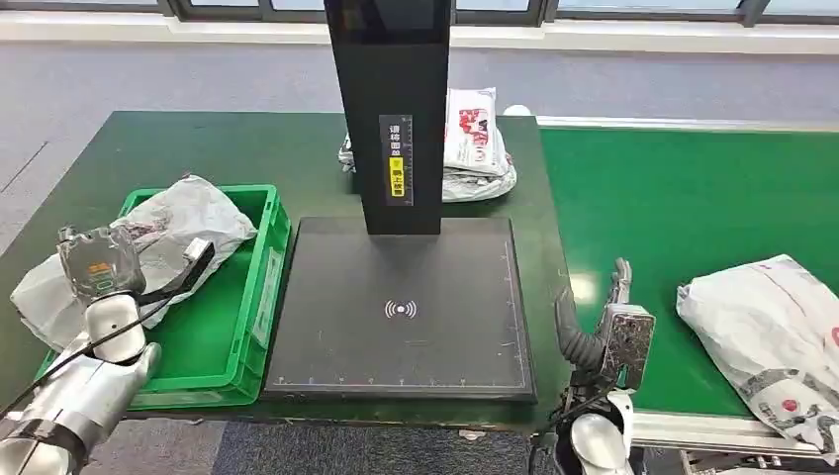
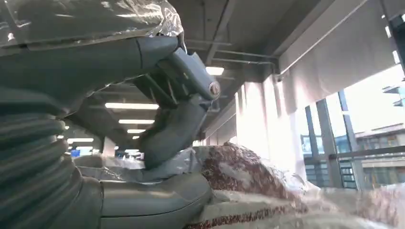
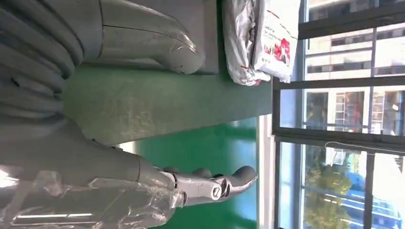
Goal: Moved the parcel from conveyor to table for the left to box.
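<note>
Green crate (image 1: 259,287) with grey parcel (image 1: 168,223)

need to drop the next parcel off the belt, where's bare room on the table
The black scan pad in front of the post is bare, bordered by the green crate and the conveyor. Crowded: the crate under the left robot hand and its parcel, and behind the post, where parcels pile.
</note>
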Controlling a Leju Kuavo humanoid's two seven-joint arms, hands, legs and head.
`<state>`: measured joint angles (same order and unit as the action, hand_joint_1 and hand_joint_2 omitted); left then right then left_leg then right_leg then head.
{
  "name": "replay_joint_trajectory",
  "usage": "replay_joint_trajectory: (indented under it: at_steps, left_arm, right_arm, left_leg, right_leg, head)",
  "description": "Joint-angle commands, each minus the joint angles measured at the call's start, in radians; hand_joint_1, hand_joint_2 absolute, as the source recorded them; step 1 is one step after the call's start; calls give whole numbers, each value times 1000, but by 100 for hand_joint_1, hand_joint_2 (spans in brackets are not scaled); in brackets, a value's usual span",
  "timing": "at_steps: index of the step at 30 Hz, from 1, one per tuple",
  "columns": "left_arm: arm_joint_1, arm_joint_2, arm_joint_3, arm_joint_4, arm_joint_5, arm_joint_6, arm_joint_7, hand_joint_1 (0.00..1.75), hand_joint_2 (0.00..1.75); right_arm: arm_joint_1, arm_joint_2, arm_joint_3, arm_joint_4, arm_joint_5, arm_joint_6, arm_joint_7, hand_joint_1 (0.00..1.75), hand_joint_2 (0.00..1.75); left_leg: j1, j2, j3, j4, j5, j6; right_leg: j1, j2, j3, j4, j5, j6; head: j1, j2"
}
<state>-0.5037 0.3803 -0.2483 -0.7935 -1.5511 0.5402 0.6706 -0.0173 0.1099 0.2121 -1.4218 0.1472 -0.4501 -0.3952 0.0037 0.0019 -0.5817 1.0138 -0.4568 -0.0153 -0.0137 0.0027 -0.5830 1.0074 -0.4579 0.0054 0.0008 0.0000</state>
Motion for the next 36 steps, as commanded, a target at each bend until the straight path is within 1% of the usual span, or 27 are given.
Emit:
replay_joint_trajectory:
  at_steps: [1,2,4,6,7,8,9,10,11,12,13,14,17,20,21,23,24,25,26,27,28,30,32,33,35,36]
  left_arm:
    - [77,-214,229,-70,-15,158,-122,0,175]
    - [85,-229,259,-102,-17,158,-157,0,175]
    - [100,-281,337,-199,-13,158,-256,0,175]
    - [96,-329,397,-260,77,158,-393,0,175]
    - [92,-347,421,-275,105,158,-436,0,175]
    - [65,-373,438,-253,373,158,-633,0,175]
    - [51,-384,444,-262,435,158,-681,0,175]
    - [42,-396,447,-270,548,158,-765,0,175]
    - [36,-395,436,-269,587,158,-785,0,175]
    - [34,-399,431,-281,692,158,-847,0,0]
    - [31,-402,437,-293,709,158,-871,0,0]
    - [20,-402,431,-280,740,158,-896,0,0]
    - [-25,-381,372,-219,801,115,-885,0,0]
    - [-33,-398,332,-173,798,116,-875,0,0]
    - [-34,-402,316,-165,825,81,-881,0,0]
    - [-19,-422,288,-187,933,11,-931,0,0]
    - [-12,-434,275,-202,1027,-88,-967,0,0]
    - [-5,-445,254,-210,1104,-159,-985,0,175]
    - [-1,-455,238,-211,1126,-176,-989,0,175]
    - [20,-474,220,-223,1204,-256,-1019,0,175]
    - [34,-480,194,-228,1216,-240,-1022,0,175]
    - [94,-495,141,-254,1303,-333,-1046,0,175]
    - [125,-511,72,-248,1310,-393,-1060,0,175]
    - [129,-526,33,-229,1319,-423,-1070,0,175]
    - [124,-548,-6,-198,1335,-440,-1078,0,175]
    - [116,-555,-29,-173,1351,-460,-1077,0,175]
  right_arm:
    - [-2,-38,-34,18,-19,12,6,0,175]
    - [-1,-38,-33,16,-20,12,7,0,175]
    - [-1,-48,-22,21,-17,21,24,0,175]
    - [-1,-60,-12,32,-1,27,34,0,175]
    - [1,-62,-10,36,4,29,36,0,175]
    - [11,-67,-7,34,8,30,41,0,175]
    - [26,-65,-12,27,7,30,40,0,0]
    - [51,-61,-16,14,14,28,37,0,0]
    - [66,-60,-17,5,16,25,35,0,0]
    - [82,-60,-14,-7,26,19,30,0,0]
    - [89,-64,-8,-11,40,17,32,0,0]
    - [93,-66,-3,-14,51,20,38,0,0]
    - [105,-60,-10,-37,74,21,62,0,0]
    - [118,-56,-24,-59,86,21,77,0,0]
    - [119,-56,-32,-62,88,26,80,0,0]
    - [109,-52,-58,-62,93,33,82,0,0]
    - [90,-57,-72,-47,92,33,85,0,175]
    - [67,-61,-91,-26,92,32,89,0,175]
    - [52,-66,-106,-12,91,34,91,0,175]
    - [35,-67,-126,12,131,15,114,0,175]
    - [36,-58,-149,13,144,27,110,0,175]
    - [27,-48,-182,27,214,26,125,0,175]
    - [-14,-51,-210,74,276,9,162,0,175]
    - [-47,-57,-235,120,327,-7,191,0,175]
    - [-83,-70,-276,178,365,-8,207,0,175]
    - [-99,-81,-294,220,423,-28,224,0,175]
  left_leg:
    - [0,-2,4,-4,1,1]
    - [-1,-3,3,-3,1,1]
    - [-1,-4,3,-4,1,2]
    - [-1,-3,1,-2,1,1]
    - [0,-4,0,0,1,1]
    - [0,-3,0,0,0,1]
    - [0,-4,-1,0,1,1]
    - [0,-5,-2,1,1,1]
    - [0,-7,-2,1,1,1]
    - [0,-5,-1,1,0,1]
    - [0,-8,-2,0,1,1]
    - [0,-5,-1,1,0,0]
    - [0,-5,-2,1,1,0]
    - [1,-8,-2,1,1,0]
    - [0,-5,-1,1,1,0]
    - [0,-5,-1,0,1,0]
    - [0,-5,-1,0,1,1]
    - [1,-6,-1,0,1,1]
    - [0,-4,-2,1,1,1]
    - [0,-5,-2,0,1,1]
    - [0,-4,-1,0,1,1]
    - [-1,-5,0,-1,1,1]
    - [-2,-3,1,-1,1,2]
    - [-2,-3,2,-2,1,2]
    - [-2,-3,1,-2,1,2]
    - [-2,-5,0,0,1,3]
  right_leg:
    - [0,-2,5,-5,1,0]
    - [-1,-3,4,-3,0,1]
    - [-1,-4,5,-5,1,1]
    - [0,-3,3,-3,1,1]
    - [0,-4,2,-2,0,1]
    - [0,-4,2,-3,1,1]
    - [0,-4,2,-3,1,1]
    - [0,-5,1,-1,0,1]
    - [1,-7,1,-2,0,1]
    - [0,-5,1,-1,0,1]
    - [1,-8,2,-2,0,0]
    - [0,-5,1,-1,0,0]
    - [1,-6,0,-1,0,0]
    - [2,-8,1,-2,1,0]
    - [1,-5,1,-1,0,1]
    - [0,-5,0,-1,1,1]
    - [1,-5,1,-2,1,1]
    - [1,-5,1,-3,1,1]
    - [0,-4,0,-2,1,1]
    - [0,-5,1,-3,1,1]
    - [0,-3,0,-2,1,1]
    - [-1,-4,3,-3,1,2]
    - [-2,-3,3,-3,2,2]
    - [-2,-3,4,-5,2,3]
    - [-2,-3,4,-5,3,2]
    - [-2,-4,3,-4,2,2]
  head:
    - [0,0]
    - [0,0]
    - [0,0]
    - [0,0]
    - [0,0]
    - [0,0]
    - [0,0]
    - [0,0]
    - [0,0]
    - [0,0]
    - [0,0]
    - [0,0]
    - [0,0]
    - [0,0]
    - [0,0]
    - [0,0]
    - [0,0]
    - [0,0]
    - [0,0]
    - [0,0]
    - [0,0]
    - [0,0]
    - [0,0]
    - [0,0]
    - [0,0]
    - [0,0]
